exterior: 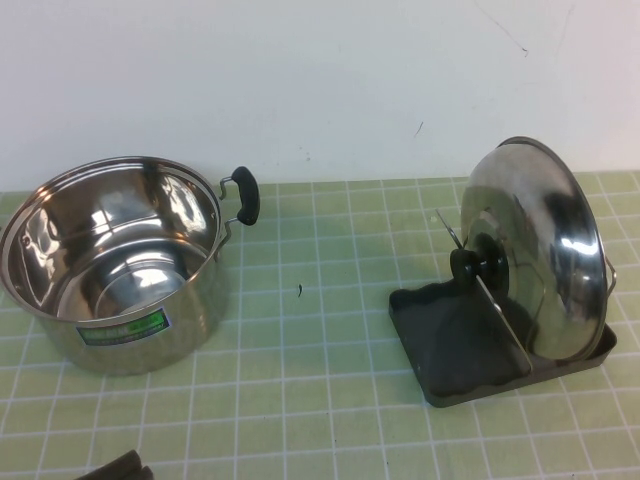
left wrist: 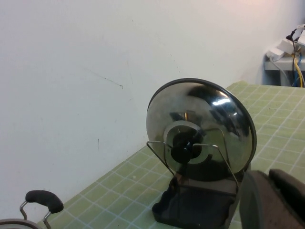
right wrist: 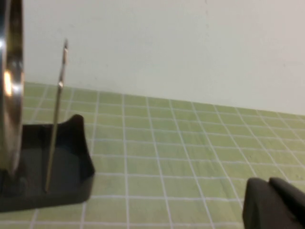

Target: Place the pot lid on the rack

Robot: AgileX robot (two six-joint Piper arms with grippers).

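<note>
steel lid (exterior: pixel 535 240) in rack (exterior: pixel 440 335) — grippers (left wrist: pixel 272 200) (right wrist: pixel 274 205) apart

pot lid (exterior: pixel 545 250): stands on edge in the rack (exterior: pixel 450 345), right side of the bench (exterior: pixel 330 330), knob facing left, leaning on a wire loop (exterior: pixel 490 300)
pot (exterior: pixel 110 260): left side of bench, well apart from rack, handle (exterior: pixel 243 194) pointing right and far
left pincer (exterior: pixel 115 468): near edge, left
right pincer (right wrist: pixel 274 205): near the rack, off it
</note>
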